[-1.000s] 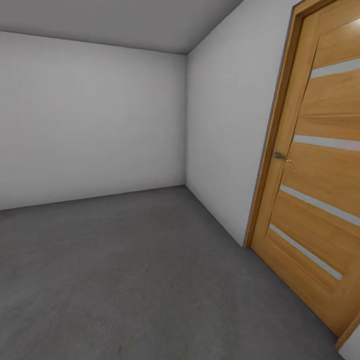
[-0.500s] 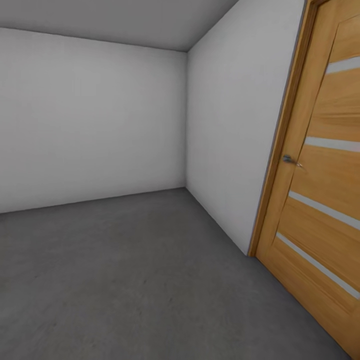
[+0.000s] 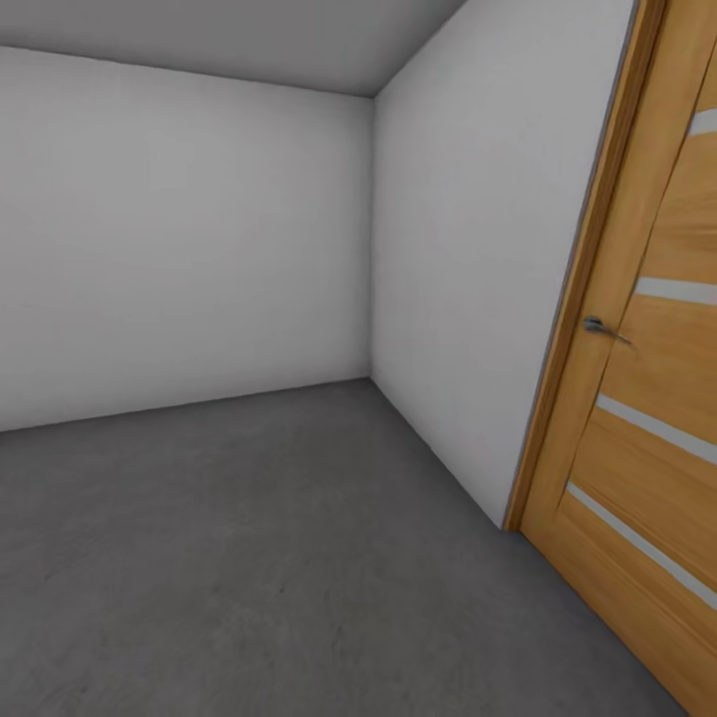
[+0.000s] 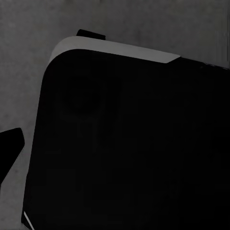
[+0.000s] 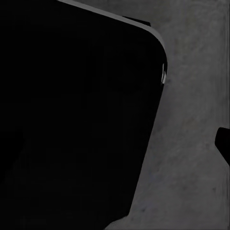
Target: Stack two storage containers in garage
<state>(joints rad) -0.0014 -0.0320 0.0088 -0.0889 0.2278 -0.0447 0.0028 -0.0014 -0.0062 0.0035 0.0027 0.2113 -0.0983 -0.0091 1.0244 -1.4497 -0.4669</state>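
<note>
The two storage containers are out of view. The head view looks into a bare room that fits the garage, with a dark grey mottled concrete floor (image 3: pixel 259 558) and plain grey-white walls (image 3: pixel 179 229). In the left wrist view a large black rounded body (image 4: pixel 129 143) hangs over the same grey floor (image 4: pixel 28 57), with one black fingertip (image 4: pixel 9 148) at the picture's edge. The right wrist view has a similar black body (image 5: pixel 72 105) over the floor (image 5: pixel 191 143) and one dark fingertip (image 5: pixel 224 143) at the edge. Whether either gripper is open or shut cannot be told.
A wooden door (image 3: pixel 647 398) with pale horizontal strips and a metal handle (image 3: pixel 597 326) stands shut close on the right. The side wall (image 3: pixel 458 259) runs from the door frame to the far corner. Open floor stretches ahead and to the left.
The whole head picture has shifted: the door has slid right and grown larger, so the camera has moved forward along the wall. Nothing in the room itself has moved.
</note>
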